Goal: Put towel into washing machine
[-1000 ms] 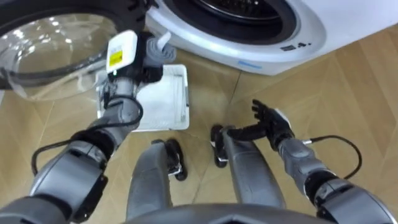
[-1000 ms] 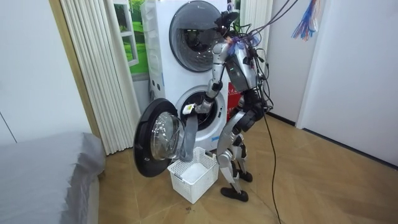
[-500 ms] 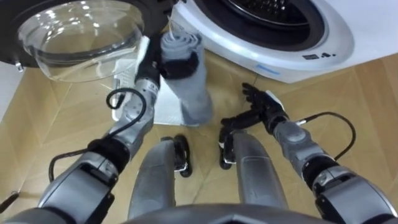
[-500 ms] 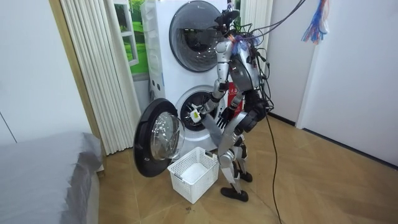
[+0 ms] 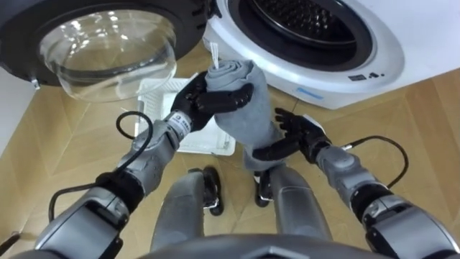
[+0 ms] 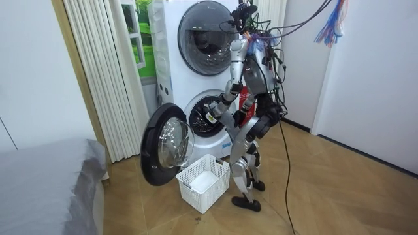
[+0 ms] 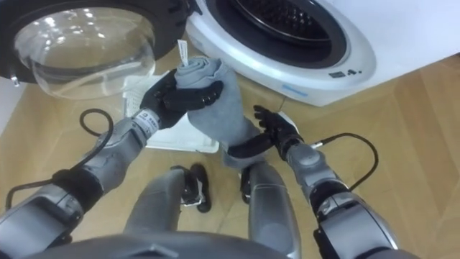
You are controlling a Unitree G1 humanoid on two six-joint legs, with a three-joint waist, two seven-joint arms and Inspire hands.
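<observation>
- We see a plain grey towel [image 5: 244, 108].
- Our left hand [image 5: 205, 101] and right hand [image 5: 298, 133] are black.
- The washing machine [image 5: 374, 29] is white, its door [image 5: 108, 43] ringed black.
- The basket [image 6: 196, 194] is white lattice.
- The floor [image 5: 431, 122] is tan herringbone wood.

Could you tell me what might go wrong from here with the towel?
The left hand grips the grey towel only at its top, and the open right hand merely props the hanging part, so it could slip to the floor. The long tail might also snag on the rim of the washing machine.
</observation>
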